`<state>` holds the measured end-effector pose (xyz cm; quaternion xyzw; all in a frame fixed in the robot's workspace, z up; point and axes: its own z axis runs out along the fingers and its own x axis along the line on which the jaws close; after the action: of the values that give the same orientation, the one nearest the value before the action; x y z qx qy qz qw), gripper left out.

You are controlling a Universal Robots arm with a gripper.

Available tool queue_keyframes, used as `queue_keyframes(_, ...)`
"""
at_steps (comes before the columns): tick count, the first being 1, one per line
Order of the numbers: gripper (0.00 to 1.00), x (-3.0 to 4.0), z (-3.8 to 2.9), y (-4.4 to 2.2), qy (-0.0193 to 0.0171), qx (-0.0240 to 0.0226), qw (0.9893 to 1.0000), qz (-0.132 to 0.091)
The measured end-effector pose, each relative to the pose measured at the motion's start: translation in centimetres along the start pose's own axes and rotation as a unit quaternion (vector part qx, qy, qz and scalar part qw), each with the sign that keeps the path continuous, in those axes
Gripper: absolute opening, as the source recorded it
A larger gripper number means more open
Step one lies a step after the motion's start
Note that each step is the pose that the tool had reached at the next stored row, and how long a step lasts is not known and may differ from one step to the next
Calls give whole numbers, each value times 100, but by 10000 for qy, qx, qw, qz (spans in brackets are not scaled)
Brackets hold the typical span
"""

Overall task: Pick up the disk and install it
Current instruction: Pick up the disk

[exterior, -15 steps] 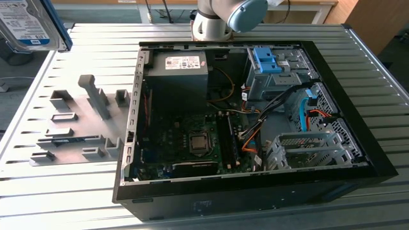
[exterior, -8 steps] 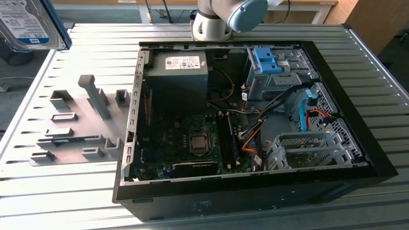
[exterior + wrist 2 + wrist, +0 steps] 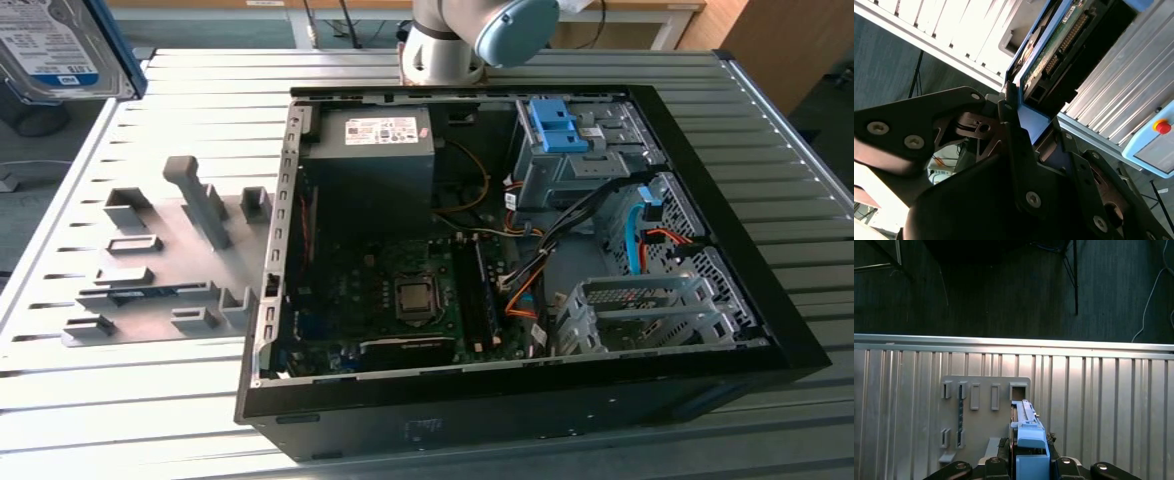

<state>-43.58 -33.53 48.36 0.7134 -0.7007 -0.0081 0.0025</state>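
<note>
At the exterior view's upper left, the flat silver hard drive in a bright blue plastic caddy [image 3: 60, 45] is held above the ribbed metal tabletop [image 3: 160, 400] — clamped edgewise between the fingers [image 3: 1013, 140] of the black gripper [image 3: 1036, 127]. Stiff and dense, with its underside exposed, it is judged best gripped by its edges.

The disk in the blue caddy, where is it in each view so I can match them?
Exterior view: the disk sits in the upper corner at the exterior view's left, label showing.
Second wrist view: the disk shows its circuit board, held in the end effector.
First wrist view: the disk is edge-on.
Shared landmark: the ribbed metal table.
</note>
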Motion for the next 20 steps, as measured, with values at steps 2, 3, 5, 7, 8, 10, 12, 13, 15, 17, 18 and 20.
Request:
queue_keyframes(2,37,0,-20,0,2,0,10000,0)
queue_keyframes(3,37,0,-29,0,3,0,10000,0)
queue_keyframes(5,37,-1,-48,1,5,0,10000,0)
queue_keyframes(7,37,-1,-65,1,5,0,10000,0)
queue_keyframes(8,37,-1,-72,1,6,0,10000,0)
queue_keyframes(10,37,-1,-90,1,6,0,10000,0)
queue_keyframes(12,37,-2,-107,1,6,-1,10000,0)
queue_keyframes(13,37,-2,-116,1,6,-1,10000,0)
queue_keyframes(15,37,-2,-130,2,6,0,10000,0)
queue_keyframes(17,37,-2,-143,2,6,0,10000,0)
queue_keyframes(18,37,-2,-149,2,7,0,10000,0)
queue_keyframes(20,37,-2,-162,2,7,0,10000,0)
